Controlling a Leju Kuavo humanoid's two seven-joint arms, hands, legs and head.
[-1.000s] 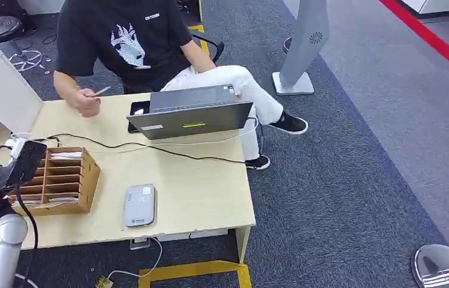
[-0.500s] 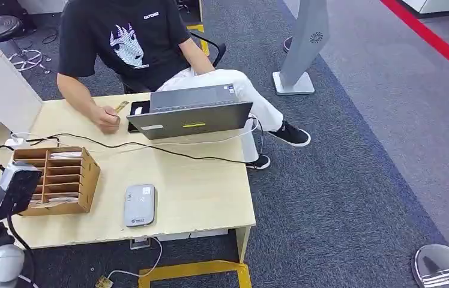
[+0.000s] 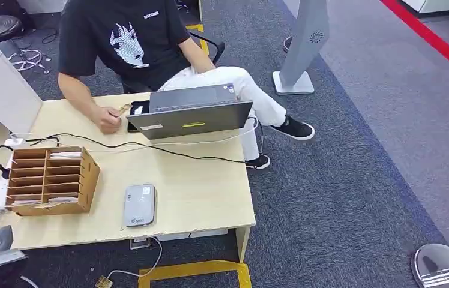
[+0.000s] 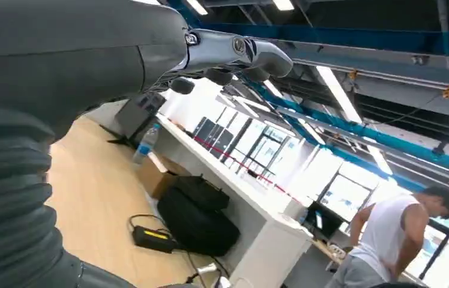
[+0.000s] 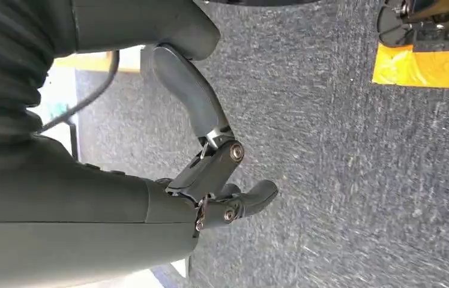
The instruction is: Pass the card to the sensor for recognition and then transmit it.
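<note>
Overhead, the head view looked down on a wide dark grey-blue carpet floor (image 3: 354,180) with a red stripe (image 3: 432,39) crossing its far right corner and yellow tape (image 3: 192,271) near the front of the desk. On the floor stood a pale wooden rectangular desk (image 3: 192,198). Behind it a seated person in a black printed T-shirt and white trousers (image 3: 132,42) leaned toward the desk, one hand (image 3: 107,120) resting on the desktop just left of an open grey laptop (image 3: 189,114). That hand held a small thin tan card (image 3: 123,108), its end reaching toward the laptop's left edge. A tall grey standing panel on a flat base (image 3: 303,48) stood on the carpet to the right of the person. A white slanted box (image 3: 3,90) sat at the desk's far left corner. A brown wooden sorting rack with several slots (image 3: 51,180) stood on the left of the desk, and a black cable (image 3: 168,151) ran across the desktop between the rack and the laptop. Just right of the rack, near the front edge, lay a flat grey rounded card sensor (image 3: 138,205). The robot's left hand (image 4: 222,57), in its wrist view, held nothing, its dark fingers loosely bent and apart. The right hand (image 5: 210,174), hanging above the carpet, also held nothing, thumb spread away from its partly curled fingers.
</note>
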